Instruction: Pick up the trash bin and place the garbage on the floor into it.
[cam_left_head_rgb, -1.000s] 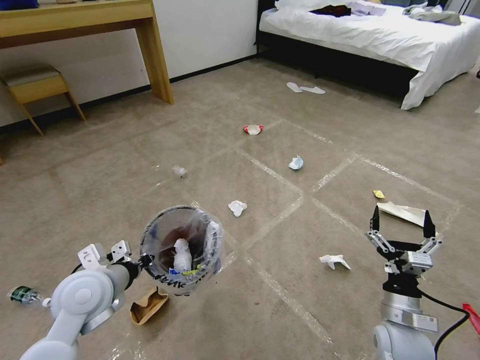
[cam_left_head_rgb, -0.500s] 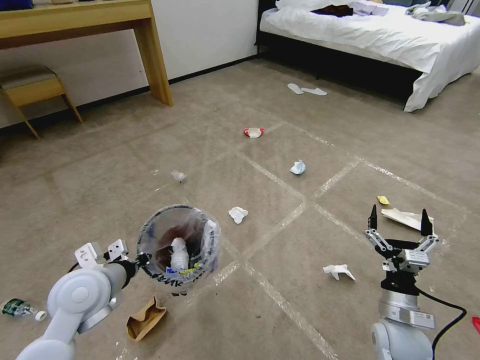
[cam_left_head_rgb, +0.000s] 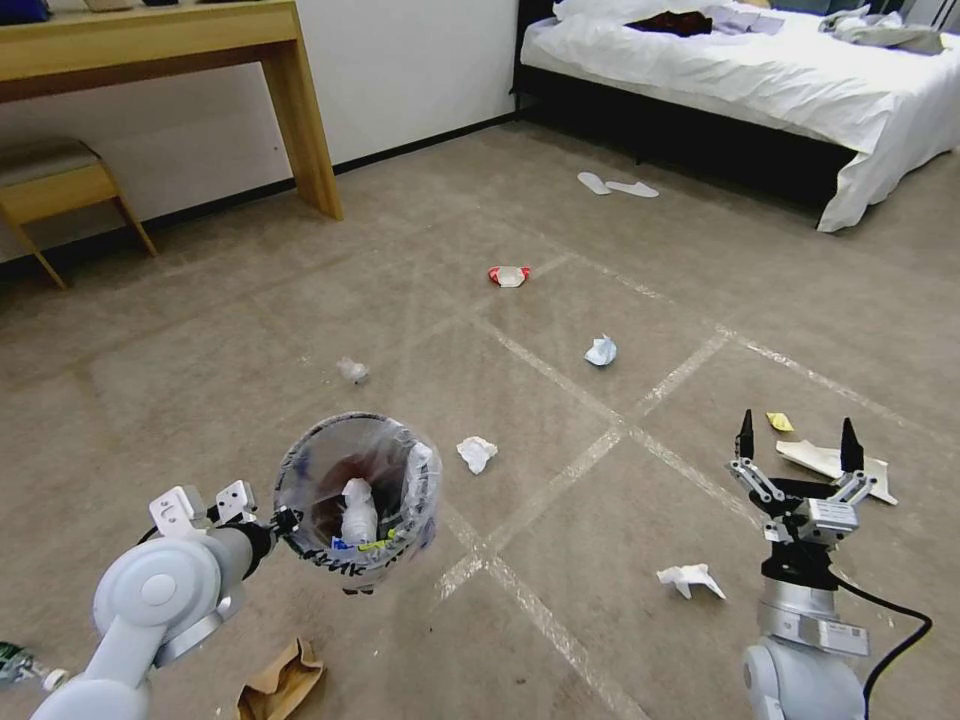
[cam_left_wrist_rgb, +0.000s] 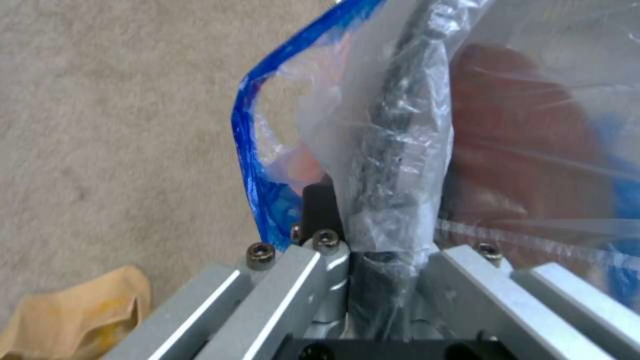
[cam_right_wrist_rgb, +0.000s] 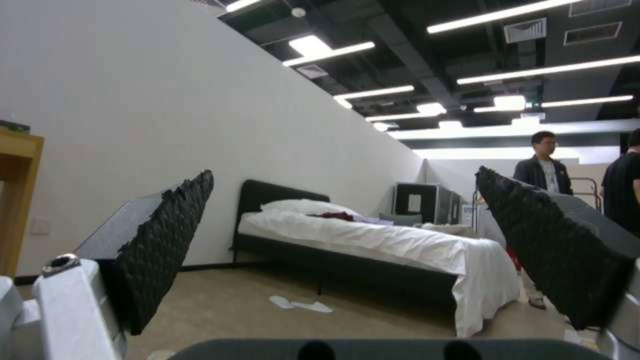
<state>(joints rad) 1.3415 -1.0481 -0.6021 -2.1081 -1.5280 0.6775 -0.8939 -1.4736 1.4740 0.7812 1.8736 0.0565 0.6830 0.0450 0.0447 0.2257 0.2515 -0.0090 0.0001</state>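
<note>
Since the earlier frames, floor litter is seen shifted downward as the camera advances. By the left tool (cam_left_head_rgb: 283, 521), the rim of the red-based round trash bin lined with clear plastic (cam_left_head_rgb: 357, 500) is clamped, held above the beige taped carpet floor (cam_left_head_rgb: 250, 330). The right tool (cam_left_head_rgb: 796, 444) is held open, raised above a crumpled white tissue (cam_left_head_rgb: 690, 579).

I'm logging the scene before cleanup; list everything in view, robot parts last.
trash bin: one, clear-lined, red base, in left gripper
tissues: three, white, mid floor
paper wad: one, bluish, on tape grid
crushed bowl: one, red-white, far floor
paper sheet: one, cream, beyond right gripper
yellow scrap: one, beside sheet
cardboard: one, brown, near left
slippers: pair, white, by bed
bed: one, white
desk: one, wooden
stool: one, wooden
left gripper: clamped on bin rim
right gripper: open, raised, empty
</note>
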